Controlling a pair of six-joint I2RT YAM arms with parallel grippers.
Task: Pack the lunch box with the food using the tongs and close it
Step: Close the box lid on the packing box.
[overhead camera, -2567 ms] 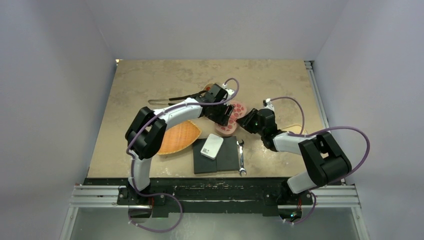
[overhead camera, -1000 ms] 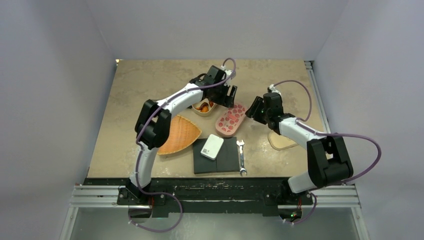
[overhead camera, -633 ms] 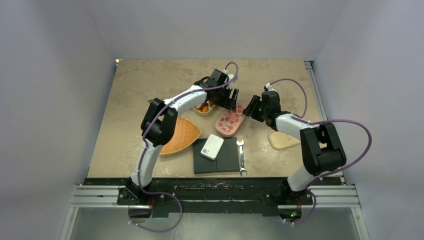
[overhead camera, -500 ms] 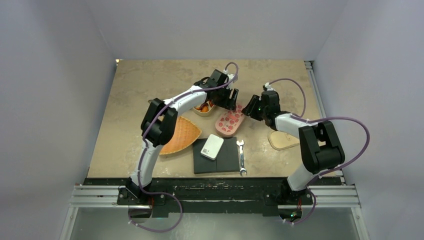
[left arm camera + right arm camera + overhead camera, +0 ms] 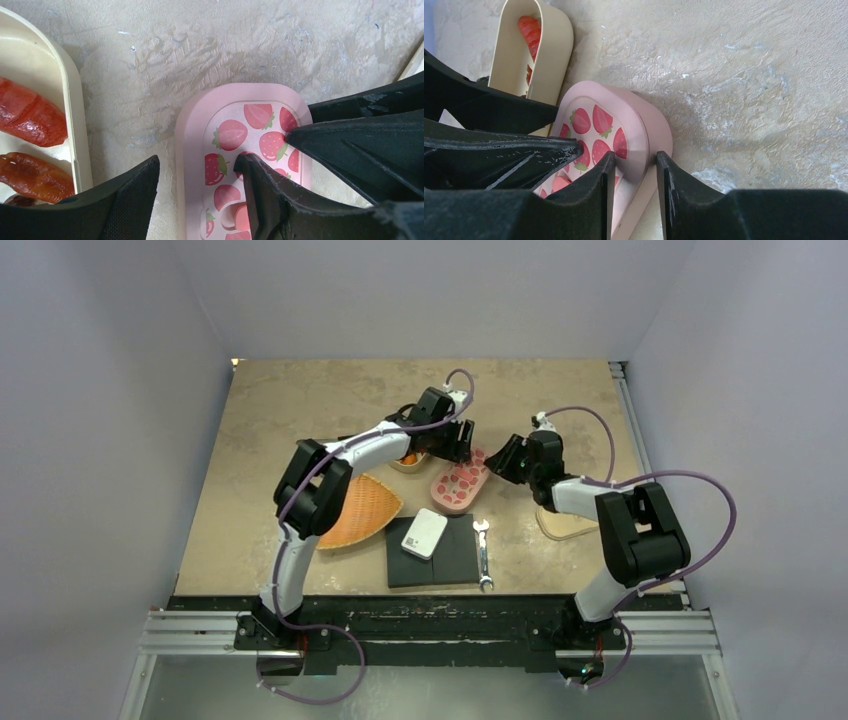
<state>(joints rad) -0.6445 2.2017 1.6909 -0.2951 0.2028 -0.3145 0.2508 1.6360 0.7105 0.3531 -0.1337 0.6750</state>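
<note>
Wrench [image 5: 482, 554] lies beside black mat [image 5: 455, 555], near pink lid [image 5: 460, 480].

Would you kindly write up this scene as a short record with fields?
lid: pink strawberry lid lying on the table, beside the lunch box
lunch box: cream lunch box, open, holding red and orange food
left gripper: left gripper open, straddling the lid's rim
right gripper: right gripper around the lid's other side; grip unclear
tongs: partly visible behind the left arm
</note>
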